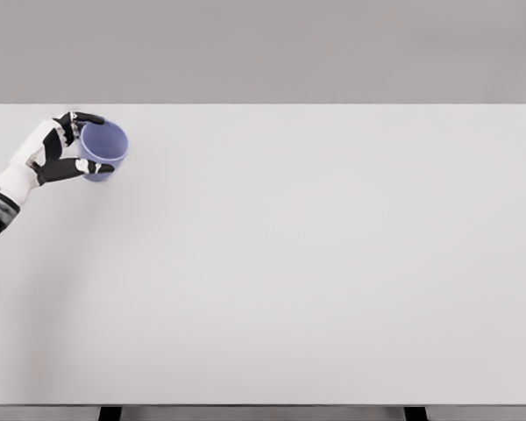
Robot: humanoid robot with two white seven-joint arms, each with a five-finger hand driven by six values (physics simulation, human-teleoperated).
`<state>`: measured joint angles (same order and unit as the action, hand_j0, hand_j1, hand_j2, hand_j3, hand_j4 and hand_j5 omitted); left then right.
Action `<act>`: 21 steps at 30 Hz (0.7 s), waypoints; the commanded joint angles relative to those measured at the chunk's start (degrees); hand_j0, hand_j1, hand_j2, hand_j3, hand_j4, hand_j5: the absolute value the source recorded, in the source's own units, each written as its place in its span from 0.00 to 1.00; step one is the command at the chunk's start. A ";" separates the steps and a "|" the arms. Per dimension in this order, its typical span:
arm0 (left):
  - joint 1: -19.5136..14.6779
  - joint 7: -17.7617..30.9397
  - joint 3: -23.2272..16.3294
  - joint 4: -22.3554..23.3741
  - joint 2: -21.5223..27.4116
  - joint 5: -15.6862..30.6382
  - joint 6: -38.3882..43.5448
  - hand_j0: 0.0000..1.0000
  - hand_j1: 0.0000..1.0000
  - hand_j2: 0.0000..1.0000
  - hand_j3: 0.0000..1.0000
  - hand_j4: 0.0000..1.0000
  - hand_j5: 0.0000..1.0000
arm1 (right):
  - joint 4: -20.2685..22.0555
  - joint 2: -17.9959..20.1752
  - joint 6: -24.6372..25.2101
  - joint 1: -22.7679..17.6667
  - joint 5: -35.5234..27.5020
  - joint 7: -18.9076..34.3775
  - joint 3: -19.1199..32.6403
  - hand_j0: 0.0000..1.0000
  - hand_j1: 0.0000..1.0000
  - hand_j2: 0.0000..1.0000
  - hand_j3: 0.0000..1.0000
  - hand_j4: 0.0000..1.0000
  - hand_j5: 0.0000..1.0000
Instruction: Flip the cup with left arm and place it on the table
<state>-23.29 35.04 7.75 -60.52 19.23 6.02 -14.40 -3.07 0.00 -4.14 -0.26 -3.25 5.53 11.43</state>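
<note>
- White and wide, the worktop (316, 263) fills most of the view.
- Two dark legs (110, 412) peek out under its near edge.
- At the far left, the left hand (66, 145) comes in from the left edge on a white arm (4, 189).
- Its black fingers (86, 117) wrap round a blue cup (103, 150), one above the rim and one below, so the hand is clamped on the cup.
- Roughly upright, the cup shows its open mouth to the camera and you can see inside.
- Whether the cup touches the worktop is hard to tell.
- A grey wall (263, 48) stands behind.
</note>
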 commanded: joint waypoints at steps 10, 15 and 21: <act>0.88 -0.04 1.30 1.28 -1.21 1.72 -3.97 0.56 0.56 0.56 0.56 0.56 0.56 | 0.00 0.00 0.01 0.00 0.00 0.01 0.00 1.00 1.00 1.00 1.00 1.00 1.00; 1.84 -0.04 1.30 1.37 -1.21 2.95 -3.97 0.56 0.56 0.56 0.56 0.56 0.56 | 0.00 0.00 0.01 0.00 0.00 0.01 0.00 1.00 1.00 1.00 1.00 1.00 1.00; 2.11 -0.04 1.30 1.37 -1.30 4.70 -3.97 0.56 0.56 0.56 0.56 0.56 0.56 | 0.00 0.00 -0.08 0.00 0.00 0.01 0.00 1.00 1.00 1.00 1.00 1.00 1.00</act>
<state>-21.18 35.02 9.03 -59.10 17.91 9.70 -18.39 -3.07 0.00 -4.16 -0.26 -3.25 5.53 11.43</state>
